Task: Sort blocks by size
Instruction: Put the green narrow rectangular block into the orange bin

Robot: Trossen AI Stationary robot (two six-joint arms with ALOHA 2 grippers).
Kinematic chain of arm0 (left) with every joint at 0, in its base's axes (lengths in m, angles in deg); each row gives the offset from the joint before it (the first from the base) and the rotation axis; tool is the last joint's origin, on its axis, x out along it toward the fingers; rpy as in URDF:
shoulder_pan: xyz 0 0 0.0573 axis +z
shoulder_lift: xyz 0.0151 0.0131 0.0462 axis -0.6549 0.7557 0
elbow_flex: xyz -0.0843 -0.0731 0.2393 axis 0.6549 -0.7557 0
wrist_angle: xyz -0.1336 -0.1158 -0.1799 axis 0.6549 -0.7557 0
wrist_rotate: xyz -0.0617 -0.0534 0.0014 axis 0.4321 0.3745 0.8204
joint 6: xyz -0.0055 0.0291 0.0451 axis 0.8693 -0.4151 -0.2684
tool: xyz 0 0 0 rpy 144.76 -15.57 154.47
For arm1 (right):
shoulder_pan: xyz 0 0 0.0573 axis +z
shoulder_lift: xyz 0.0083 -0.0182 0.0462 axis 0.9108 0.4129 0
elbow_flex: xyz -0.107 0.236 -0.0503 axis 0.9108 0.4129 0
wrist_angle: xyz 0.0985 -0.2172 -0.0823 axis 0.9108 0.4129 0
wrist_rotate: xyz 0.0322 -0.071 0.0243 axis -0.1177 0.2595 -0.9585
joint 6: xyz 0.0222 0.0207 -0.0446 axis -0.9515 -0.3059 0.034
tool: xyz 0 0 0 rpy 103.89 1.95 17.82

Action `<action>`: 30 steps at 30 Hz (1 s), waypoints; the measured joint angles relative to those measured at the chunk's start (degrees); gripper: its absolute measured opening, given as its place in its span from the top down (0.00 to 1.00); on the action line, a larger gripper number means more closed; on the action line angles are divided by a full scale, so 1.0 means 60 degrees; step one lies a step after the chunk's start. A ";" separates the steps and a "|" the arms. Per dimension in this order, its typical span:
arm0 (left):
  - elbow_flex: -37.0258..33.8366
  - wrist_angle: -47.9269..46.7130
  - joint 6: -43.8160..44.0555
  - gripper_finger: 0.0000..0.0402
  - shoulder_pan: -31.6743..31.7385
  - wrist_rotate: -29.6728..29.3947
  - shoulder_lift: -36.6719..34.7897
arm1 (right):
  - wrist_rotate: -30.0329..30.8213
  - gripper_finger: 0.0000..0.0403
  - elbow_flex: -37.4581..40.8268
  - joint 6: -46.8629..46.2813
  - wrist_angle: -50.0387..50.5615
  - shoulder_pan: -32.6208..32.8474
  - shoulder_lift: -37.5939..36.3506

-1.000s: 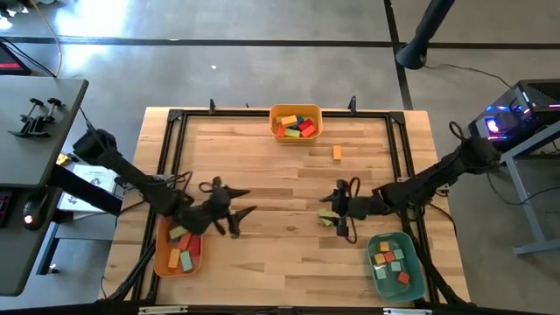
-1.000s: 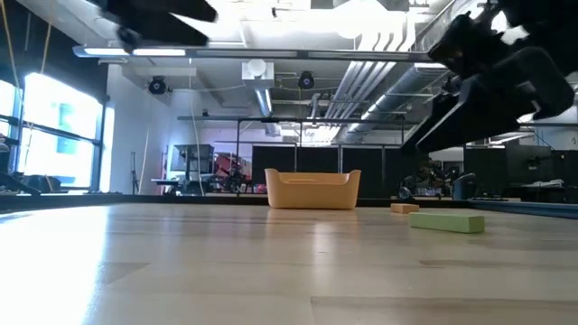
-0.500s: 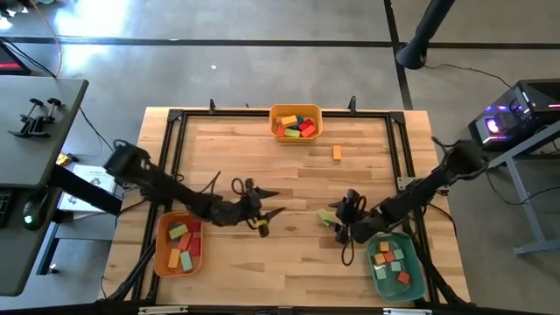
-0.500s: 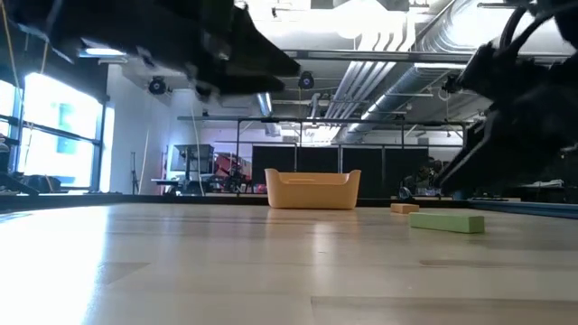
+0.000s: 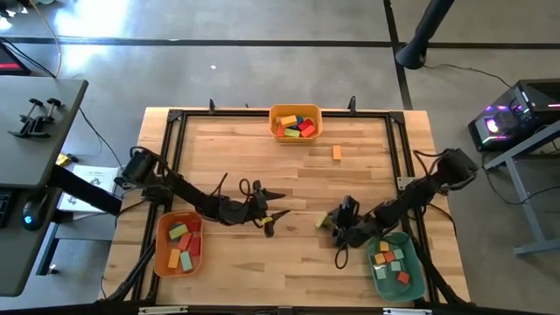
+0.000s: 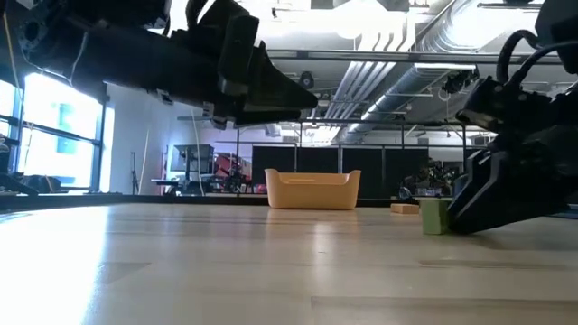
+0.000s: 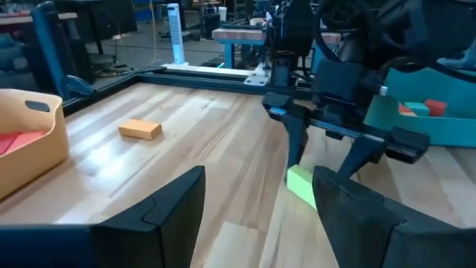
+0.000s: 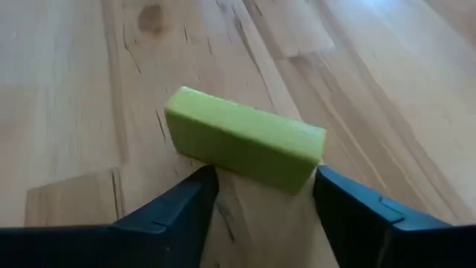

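A little right of the tabletop's centre the right gripper [image 8: 256, 195] is straddling the green bar [image 8: 245, 140] — spread fingers flanking it, its long axis running across the gap — while the left gripper [image 5: 273, 205], likewise spread, is hovering mid-table, farther off.

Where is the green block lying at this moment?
In the high view, the green block lies on the table's right half, between the right pincer's open fingers, just left of the teal bin.
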 joint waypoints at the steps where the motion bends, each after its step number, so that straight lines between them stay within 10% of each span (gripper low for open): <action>1: 0.0000 0.0005 -0.0076 0.42 0.0000 0.0001 0.0000 | 0.0131 0.48 -0.0008 0.0057 -0.0090 0.0012 0.0118; 15: 0.0000 -0.0025 -0.0152 0.42 -0.0007 0.0968 0.0000 | -0.1061 0.88 0.0031 0.3754 -0.1896 -0.0843 0.0282; 24: 0.0004 -0.0055 -0.0134 0.42 -0.0007 0.0984 0.0000 | -0.1922 0.67 0.0052 0.5146 -0.1401 -0.1600 -0.0545; 30: 0.0007 -0.0058 -0.0132 0.42 -0.0007 0.0971 0.0000 | -0.4827 0.48 0.0052 0.7187 -0.2196 -0.2733 -0.0290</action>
